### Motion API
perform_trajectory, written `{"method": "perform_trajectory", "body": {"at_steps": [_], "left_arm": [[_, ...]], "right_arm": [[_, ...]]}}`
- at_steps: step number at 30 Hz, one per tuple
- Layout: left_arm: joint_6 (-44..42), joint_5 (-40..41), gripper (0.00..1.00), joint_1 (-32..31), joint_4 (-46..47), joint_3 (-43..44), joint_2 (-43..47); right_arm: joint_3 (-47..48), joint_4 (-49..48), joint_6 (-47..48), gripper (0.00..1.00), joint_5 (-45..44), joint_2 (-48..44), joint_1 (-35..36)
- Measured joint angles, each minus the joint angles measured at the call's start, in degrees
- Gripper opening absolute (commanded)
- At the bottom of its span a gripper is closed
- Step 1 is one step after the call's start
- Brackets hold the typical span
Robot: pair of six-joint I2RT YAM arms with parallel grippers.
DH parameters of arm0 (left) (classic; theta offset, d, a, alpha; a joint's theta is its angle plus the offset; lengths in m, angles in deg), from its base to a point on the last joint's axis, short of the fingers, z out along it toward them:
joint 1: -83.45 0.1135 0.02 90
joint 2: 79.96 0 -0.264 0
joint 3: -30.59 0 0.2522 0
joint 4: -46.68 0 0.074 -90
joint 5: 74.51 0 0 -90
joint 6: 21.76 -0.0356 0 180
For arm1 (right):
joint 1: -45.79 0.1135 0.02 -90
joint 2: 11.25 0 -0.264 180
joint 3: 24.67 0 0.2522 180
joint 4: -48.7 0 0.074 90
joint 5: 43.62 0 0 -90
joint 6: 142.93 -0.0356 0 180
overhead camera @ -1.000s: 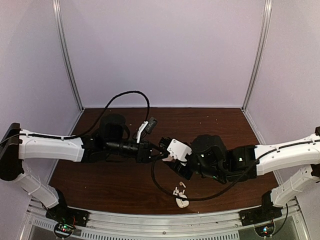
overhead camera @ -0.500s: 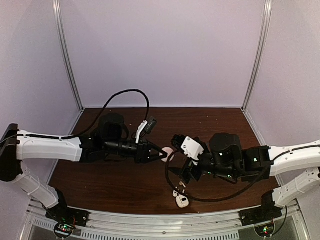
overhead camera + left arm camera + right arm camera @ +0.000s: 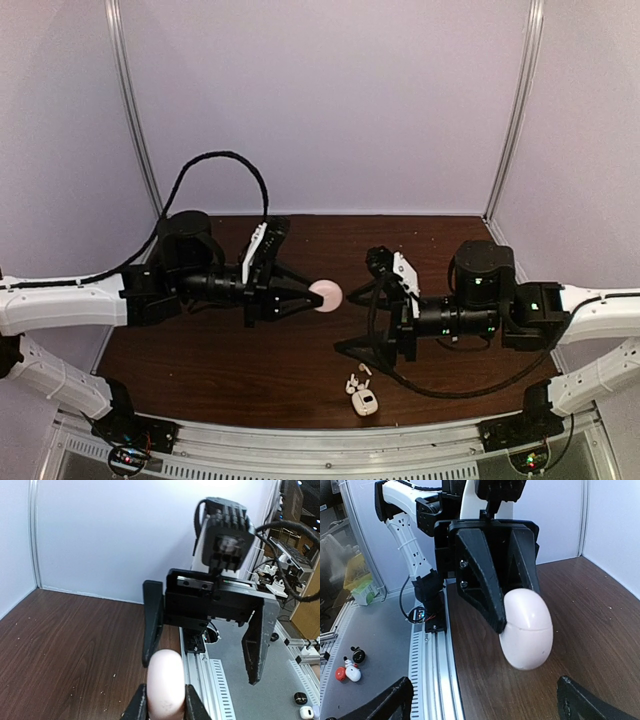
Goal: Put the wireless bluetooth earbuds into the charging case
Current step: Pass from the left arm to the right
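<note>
— Where is the small white glossy plastic charging case (image 3: 365,403)?
— On the dark wood-grain counter (image 3: 230,365), near its front edge, with tiny white earbuds (image 3: 354,382) beside it.
— And the arms?
— The left end effector (image 3: 312,297) clamps a pale pink rounded disc (image 3: 326,296); the right end effector (image 3: 366,305) stands wide apart.

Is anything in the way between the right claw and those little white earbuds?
Nothing visible does. The earbuds lie beside the charging case, with only bare table between them and the open right gripper.
</note>
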Motion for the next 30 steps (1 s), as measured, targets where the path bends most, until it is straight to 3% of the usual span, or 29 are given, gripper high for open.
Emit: {"method": "perform_trajectory", "body": {"at_steps": [2,7,19,26,30], "left_arm": [[-2.6,-0.4,0.0,-1.5,-0.3,0.0,0.2],[-6.6,-1.4,0.0,-5.0,-1.5,0.3,-0.3],[-7.2,-2.0,0.0,-6.0,0.2,0.3,-1.7],[-7.2,-2.0,0.0,-6.0,1.1,0.3,-1.9],[-7.2,-1.8,0.0,-6.0,1.2,0.3,-1.9]], "right_arm": [[0.7,0.2,-0.8,0.98,2.0,0.5,-0.1],[1.3,0.5,-1.0,0.82,6.2,0.4,-0.9],[2.7,2.6,1.0,0.5,9.7,3.0,-1.5],[2.8,2.6,1.9,0.36,9.7,3.0,-1.8],[2.8,2.6,1.9,0.33,9.7,3.0,-2.2]]}}
